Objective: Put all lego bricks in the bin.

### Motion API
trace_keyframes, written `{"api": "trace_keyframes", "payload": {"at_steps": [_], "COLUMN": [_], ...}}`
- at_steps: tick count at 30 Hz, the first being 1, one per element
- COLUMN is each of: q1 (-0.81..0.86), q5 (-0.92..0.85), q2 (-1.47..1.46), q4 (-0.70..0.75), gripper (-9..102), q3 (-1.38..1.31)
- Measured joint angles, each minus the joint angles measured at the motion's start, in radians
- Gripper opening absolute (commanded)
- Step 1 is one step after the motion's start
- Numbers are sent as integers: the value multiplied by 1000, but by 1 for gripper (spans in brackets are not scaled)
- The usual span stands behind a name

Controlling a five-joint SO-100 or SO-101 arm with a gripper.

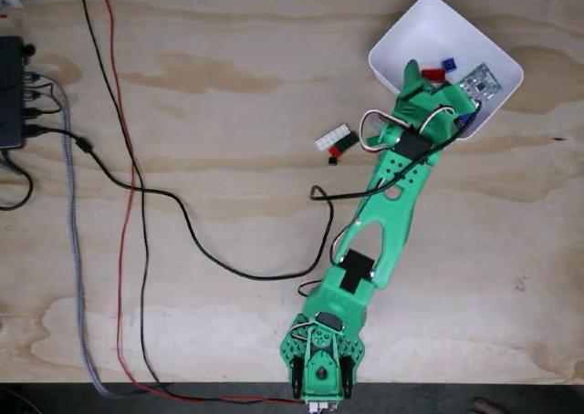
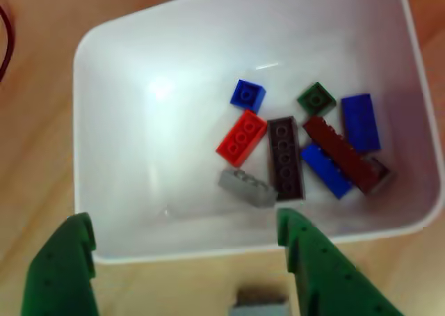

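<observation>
Fixed view, near to far: green arm's base (image 1: 321, 359) at the near table edge, reaching far and right across the plywood table (image 1: 228, 67). Black, red and braided grey cables (image 1: 128, 213) trailing over the left half of the table. Three loose pieces just left of the arm's wrist, lying close together: white plate (image 1: 332, 137), black-and-green brick (image 1: 348, 141) beside it, small red piece (image 1: 334, 152) just near of them. Gripper (image 1: 429, 84) over the near rim of the white bin (image 1: 429, 26) at far right; red brick (image 1: 432, 74) and blue brick (image 1: 448, 65) visible inside.

Other view, near to far: gripper (image 2: 184, 264) spread wide, released, nothing between the two green fingers (image 2: 62, 267); blurred grey shape at the near edge between them, cannot tell what. Bin's near wall (image 2: 181, 243) just beyond the fingertips. Inside, clustered right of centre: grey brick (image 2: 247, 186), long dark brown brick (image 2: 285, 157), red brick (image 2: 241, 137), blue plate (image 2: 325, 170), long dark red brick (image 2: 337, 152), another blue brick (image 2: 361, 122), green brick (image 2: 316, 98), small blue brick (image 2: 248, 95) farthest.
</observation>
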Motion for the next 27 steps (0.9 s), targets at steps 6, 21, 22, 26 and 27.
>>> {"api": "trace_keyframes", "payload": {"at_steps": [6, 21, 22, 26, 27], "q1": [-175, -325, -324, -316, -310], "q5": [-34, 120, 123, 129, 126], "q2": [466, -199, -206, -273, -291], "q4": [121, 100, 103, 110, 104], "gripper": [28, 29, 28, 8, 1], "q3": [442, 287, 270, 175, 152]}}
